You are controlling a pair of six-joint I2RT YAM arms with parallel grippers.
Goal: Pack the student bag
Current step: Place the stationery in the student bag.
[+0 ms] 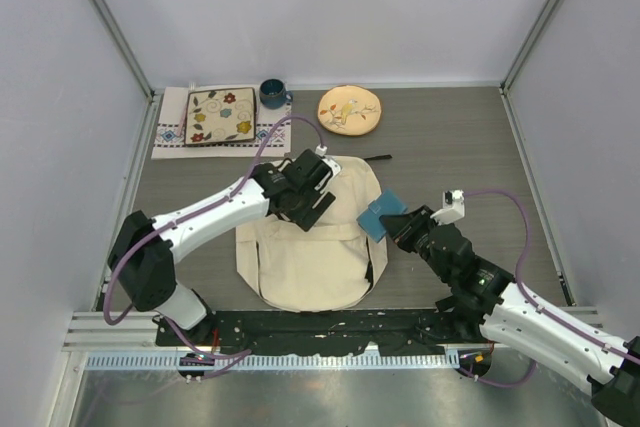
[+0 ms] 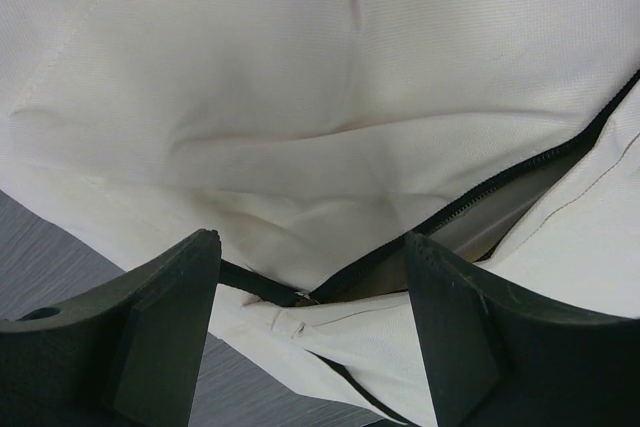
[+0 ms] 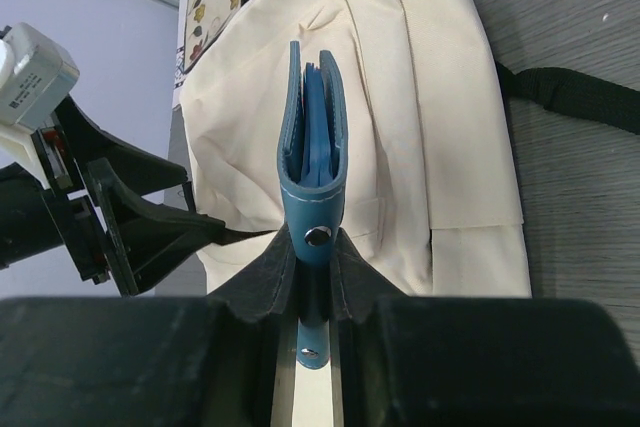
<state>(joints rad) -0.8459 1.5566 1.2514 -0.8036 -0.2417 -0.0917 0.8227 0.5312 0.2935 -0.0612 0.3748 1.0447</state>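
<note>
The student bag [image 1: 310,247] lies flat in the middle of the table, cream fabric with a black zipper [image 2: 470,197] partly undone. My left gripper [image 1: 308,202] hovers over the bag's upper left part. It is open [image 2: 312,282], its fingers [image 2: 165,337] straddling the zipper's end with nothing between them. My right gripper [image 1: 400,220] is at the bag's right edge, shut on a blue snap-button wallet [image 1: 379,215]. In the right wrist view the wallet [image 3: 313,147] stands edge-on between the pads [image 3: 318,257], pointing at the bag [image 3: 420,117].
At the back stand a square leaf-patterned plate [image 1: 220,115] on a cloth, a dark blue mug [image 1: 272,94] and a round yellowish floral plate [image 1: 349,110]. A black strap [image 1: 378,158] trails from the bag's top right. Grey walls and frame posts enclose the table.
</note>
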